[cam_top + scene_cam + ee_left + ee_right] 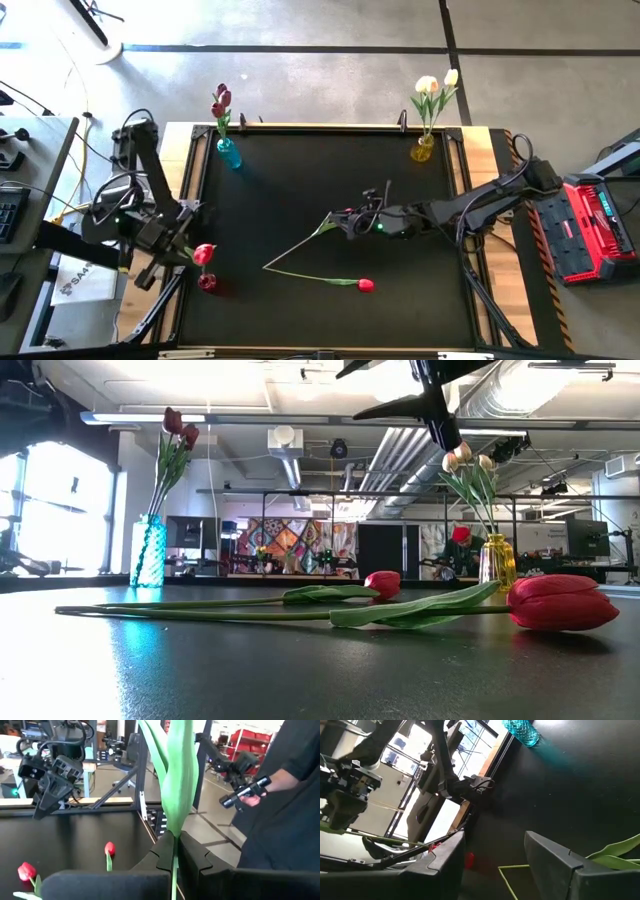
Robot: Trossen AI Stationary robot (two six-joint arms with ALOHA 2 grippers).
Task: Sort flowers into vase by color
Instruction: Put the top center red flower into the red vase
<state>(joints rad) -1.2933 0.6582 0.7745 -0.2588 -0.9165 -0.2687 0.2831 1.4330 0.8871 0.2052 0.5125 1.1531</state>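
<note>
Two arms share this: our left gripper (178, 252), clamped on a red artificial tulip's thin green stem (173, 870), holds the head (204, 253) just above the small red vase (207, 283). We should keep that stem upright and feed it in straight. Our right gripper (343, 222), jaws wide and empty, hovers over two loose red tulips (364, 285) mid-table. Blue (229, 152) and yellow (423, 149) vases stand well clear.

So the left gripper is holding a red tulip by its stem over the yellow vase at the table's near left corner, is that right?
Not quite. The vase under the red tulip is red, not yellow, as the high view shows; the yellow vase stands at the far right corner. The left gripper is shut on the stem.
</note>
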